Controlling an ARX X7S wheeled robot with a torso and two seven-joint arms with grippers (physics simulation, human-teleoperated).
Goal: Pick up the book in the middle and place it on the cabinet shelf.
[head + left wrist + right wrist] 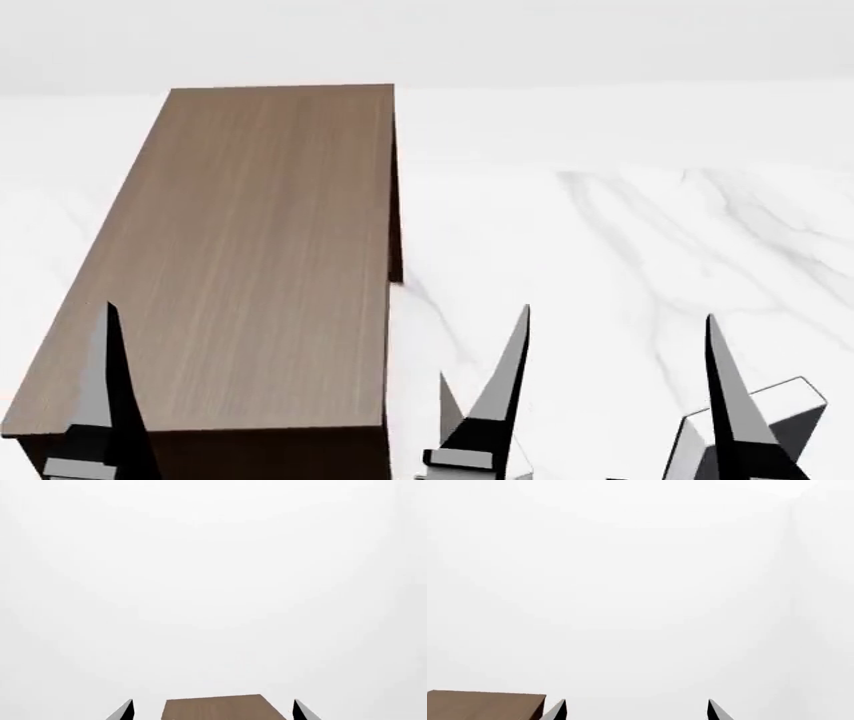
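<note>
The cabinet shelf (pixel 240 270) is a tall brown wood-grain box; its flat top fills the left of the head view. My left gripper (pixel 278 342) stands open above the near end of that top, which shows between its fingers (pixel 220 709) in the left wrist view. My right gripper (pixel 618 313) is open and empty, to the right of the cabinet, over white marble. A corner of the grey book (pixel 798 418) with white edges shows low at the right, partly hidden behind the right gripper's outer finger. The right wrist view catches a corner of the cabinet (pixel 484 705) beside the gripper (pixel 636 701).
A white marble surface (pixel 641 230) with grey veins spreads right of and behind the cabinet. Both wrist views look mostly at blank white. The left gripper (pixel 213 701) has only its fingertips in its own view.
</note>
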